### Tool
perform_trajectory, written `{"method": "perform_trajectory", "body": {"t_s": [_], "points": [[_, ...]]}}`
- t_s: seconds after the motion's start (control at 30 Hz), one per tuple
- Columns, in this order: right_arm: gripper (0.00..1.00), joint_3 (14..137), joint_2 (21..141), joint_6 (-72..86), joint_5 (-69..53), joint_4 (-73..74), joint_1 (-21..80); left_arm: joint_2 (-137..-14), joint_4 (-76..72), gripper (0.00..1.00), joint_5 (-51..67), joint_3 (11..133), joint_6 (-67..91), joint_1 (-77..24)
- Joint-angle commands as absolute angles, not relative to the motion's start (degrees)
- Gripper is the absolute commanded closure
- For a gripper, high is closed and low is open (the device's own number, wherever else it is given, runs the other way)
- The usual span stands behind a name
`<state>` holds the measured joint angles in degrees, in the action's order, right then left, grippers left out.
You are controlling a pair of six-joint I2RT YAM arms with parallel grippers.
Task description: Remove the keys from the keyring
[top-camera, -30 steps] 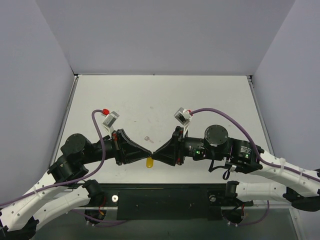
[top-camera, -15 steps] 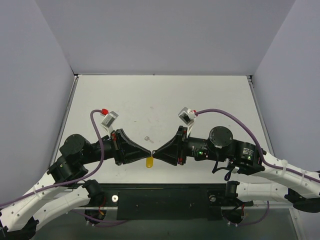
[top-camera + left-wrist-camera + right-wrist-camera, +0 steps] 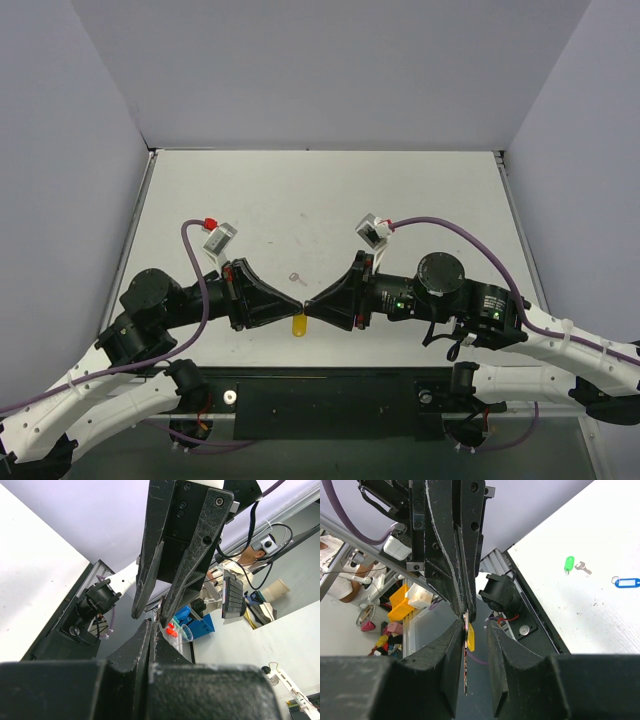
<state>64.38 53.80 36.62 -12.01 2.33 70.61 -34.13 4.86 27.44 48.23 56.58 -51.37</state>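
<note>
from above: the black left end effector (image 3: 297, 304) and the black right end effector (image 3: 311, 307) meet tip to tip over the near part of the white table (image 3: 420, 200). the keyring (image 3: 299, 326), a small yellow-orange oval plastic tag on a thin metal ring, hangs at the meeting point. a tiny silver-grey metal key (image 3: 294, 277) lies on the table just beyond the tips and apart from the tag, so it looks already freed. holding the tag aloft between both tips likely keeps the ring reachable from either side. the far half of the table is open. the near edge and the black mounting bar (image 3: 330, 400) sit close behind the tips, leaving little room toward the bases.

left wrist view: the left end effector's fingers are pressed together, apparently on the ring, though the ring hardly shows here. the right one faces it with its fingers a sliver apart.

right wrist view: the right end effector's fingers stand slightly spread either side of a thin metal key (image 3: 465, 670), seen edge-on and not clamped as far as this view shows. the yellow tag hangs at the closed tips of the left one. on the table, well apart from the work, rest a green oval plastic tag (image 3: 568, 563) beside a silver key (image 3: 582, 568) and a blue oval plastic tag (image 3: 626, 582).
</note>
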Motion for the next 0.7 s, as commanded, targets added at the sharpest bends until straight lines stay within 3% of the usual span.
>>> {"method": "perform_trajectory", "body": {"t_s": [0.0,0.27,0.43,0.67], "points": [[0.79,64.2,54.0,36.6,-10.5,-1.4,70.6,-33.7,-1.0,1.00,29.0,48.3,57.1,-51.6],[0.86,64.3,54.5,36.6,-11.3,-1.6,70.6,-34.2,-0.9,1.00,29.1,48.8,57.0,-51.6],[0.99,64.1,54.5,36.7,-11.6,-2.1,70.6,-34.4,-1.0,1.00,28.9,48.9,57.0,-51.6],[1.00,62.8,54.0,36.9,-11.9,-2.5,70.7,-34.5,1.8,1.00,28.4,49.7,56.3,-51.6]]}}
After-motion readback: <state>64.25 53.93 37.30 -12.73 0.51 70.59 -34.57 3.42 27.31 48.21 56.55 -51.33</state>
